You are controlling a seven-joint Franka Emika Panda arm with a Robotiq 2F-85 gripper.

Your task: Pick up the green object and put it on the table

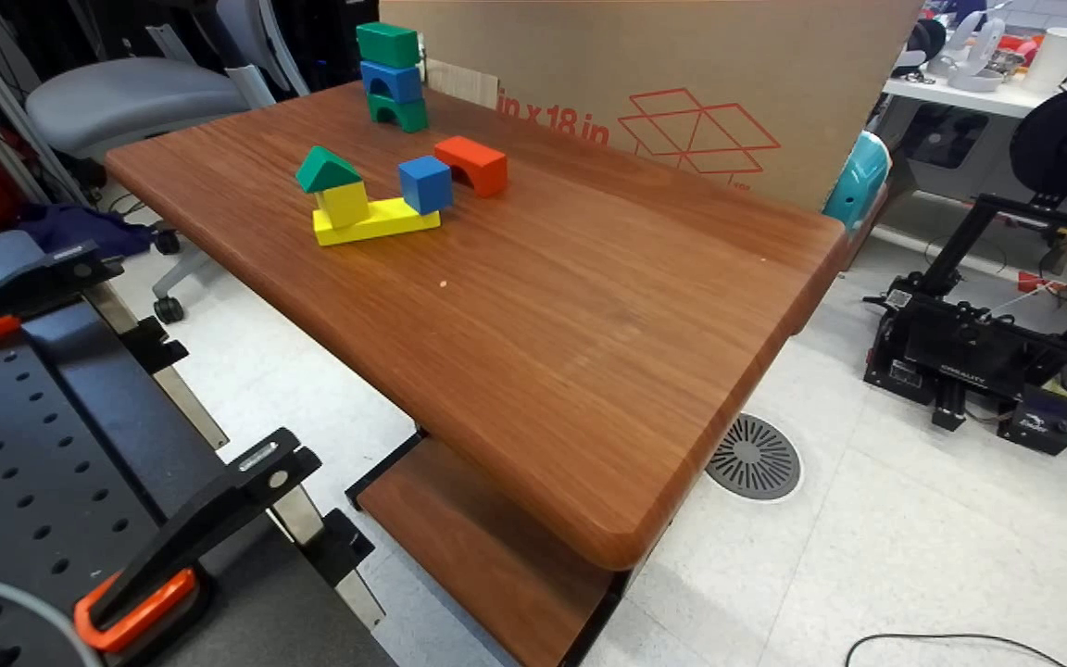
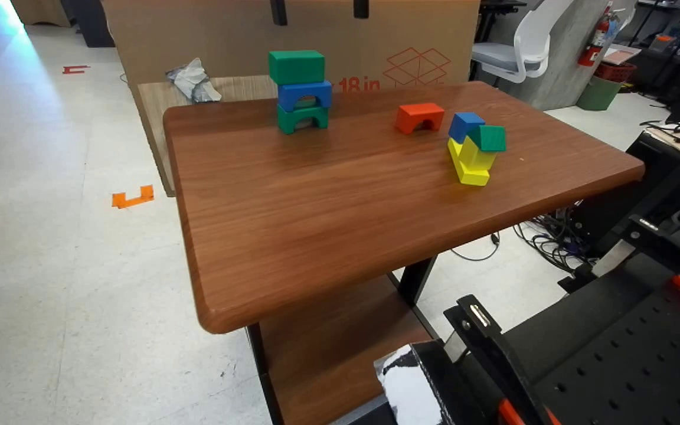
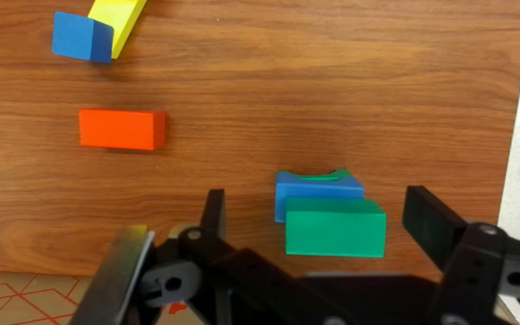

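My black gripper (image 2: 320, 18) stands wide above the green rectangular, apparently wooden block (image 2: 296, 68), stacked on a blue arch block (image 2: 306, 89). I should centre, descend vertically, close gently, lift straight.

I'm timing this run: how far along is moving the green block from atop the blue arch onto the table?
Done: the lining-up, it seems; the fingers are open above the green block, which appears between them in the wrist view. In hand: nothing; the block rests on the blue arch. Left: lowering, gripping, lifting, and setting it down on the table.
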